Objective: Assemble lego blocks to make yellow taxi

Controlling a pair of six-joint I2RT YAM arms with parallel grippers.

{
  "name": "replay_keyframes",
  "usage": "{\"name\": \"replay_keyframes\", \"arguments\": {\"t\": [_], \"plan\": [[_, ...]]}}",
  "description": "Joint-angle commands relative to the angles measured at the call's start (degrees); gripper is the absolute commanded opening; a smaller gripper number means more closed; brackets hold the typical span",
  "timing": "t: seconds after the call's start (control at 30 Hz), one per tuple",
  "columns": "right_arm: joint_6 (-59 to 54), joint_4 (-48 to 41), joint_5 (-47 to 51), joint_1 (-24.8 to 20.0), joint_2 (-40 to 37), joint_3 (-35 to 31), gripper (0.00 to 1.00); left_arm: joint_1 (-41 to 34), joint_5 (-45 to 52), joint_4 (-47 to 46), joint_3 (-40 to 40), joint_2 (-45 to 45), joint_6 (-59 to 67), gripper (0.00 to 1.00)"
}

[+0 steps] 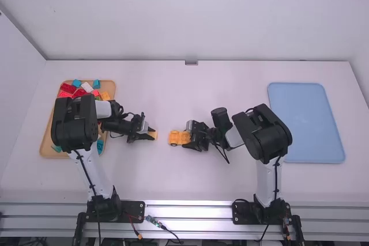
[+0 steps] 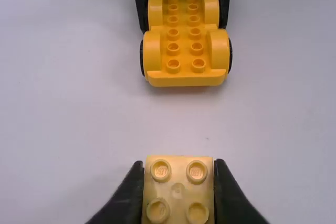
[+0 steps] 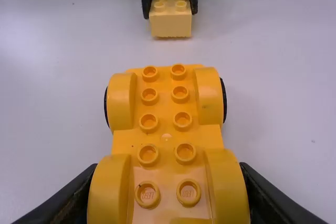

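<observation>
My left pincer (image 1: 151, 133): closed on pale-yellow four-stud brick (image 2: 178, 190)
My right pincer (image 1: 188, 137): closed around yellow wheeled chassis (image 2: 184, 40)
Chassis long axis: crosswise, free end facing brick

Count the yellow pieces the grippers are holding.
2: the block between the fingers of the left gripper, and the wheeled base between those of the right gripper.

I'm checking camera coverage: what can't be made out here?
- Wheels at the yellow chassis's gripped end: left wrist view, behind the right gripper's fingers.
- Small yellow block's underside: both wrist views, hidden by the block itself.
- Part of the tan tray: high view, under the left arm.
</observation>
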Motion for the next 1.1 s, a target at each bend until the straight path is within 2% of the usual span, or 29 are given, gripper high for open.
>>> {"name": "replay_keyframes", "arguments": {"t": [0.0, 0.03, 0.07, 0.13, 0.17, 0.23, 0.27, 0.3, 0.43, 0.67, 1.0, 1.03, 1.07], "plan": [[-1.4, -0.7, 1.8, -1.2, 0.7, -0.3, 0.58, -0.4, 0.9, -2.4, 1.8, 0.4, 0.0, 0.31], [-1.3, -0.7, 1.8, -1.3, 0.7, -0.3, 0.58, -0.4, 0.2, -3.4, 2.3, 0.4, 0.0, 0.36], [-1.4, -0.7, 1.8, -1.5, 0.7, -0.3, 0.58, -0.4, -1.5, -5.0, 3.3, 0.4, 0.0, 0.47], [-1.3, -0.7, 1.7, -1.4, 0.7, -0.3, 0.61, -0.4, -3.4, -6.5, 4.2, 0.4, 0.0, 0.54], [-1.4, -0.6, 1.4, -1.2, 0.7, -0.3, 0.63, -0.4, -4.0, -7.6, 4.8, 0.4, 0.0, 0.62], [-1.3, -0.5, 1.4, -0.9, 0.7, -0.3, 0.64, -0.4, -4.3, -7.9, 5.0, 0.4, 0.0, 0.66], [-1.3, -0.5, 1.4, -0.7, 0.7, -0.2, 0.65, -0.4, -4.2, -7.9, 5.0, 0.4, 0.0, 0.82], [-1.3, -0.5, 1.4, -0.4, 0.7, -0.1, 0.66, -0.4, -4.2, -7.7, 5.0, 0.4, 0.0, 0.92], [-1.3, -0.3, 1.9, 0.3, 0.7, -0.1, 0.67, -0.5, -4.4, -7.2, 4.2, 0.4, 0.0, 0.98], [-1.1, -0.2, 1.8, 0.1, 0.7, -0.1, 0.68, -0.7, -4.5, -3.0, 2.0, 0.4, 0.0, 0.92], [-1.1, -0.1, 1.8, 0.1, 0.7, -0.2, 0.68, -3.8, -7.7, 0.2, 0.6, 0.4, -0.7, 0.63], [-1.1, -0.1, 1.8, 0.1, 0.7, -0.1, 0.68, -4.2, -8.0, 1.7, 0.6, 0.4, -3.7, 0.58], [-1.1, -0.1, 1.8, 0.1, 0.7, -0.1, 0.68, -4.2, -8.1, 1.9, 0.6, 0.4, -4.1, 0.57]]}}
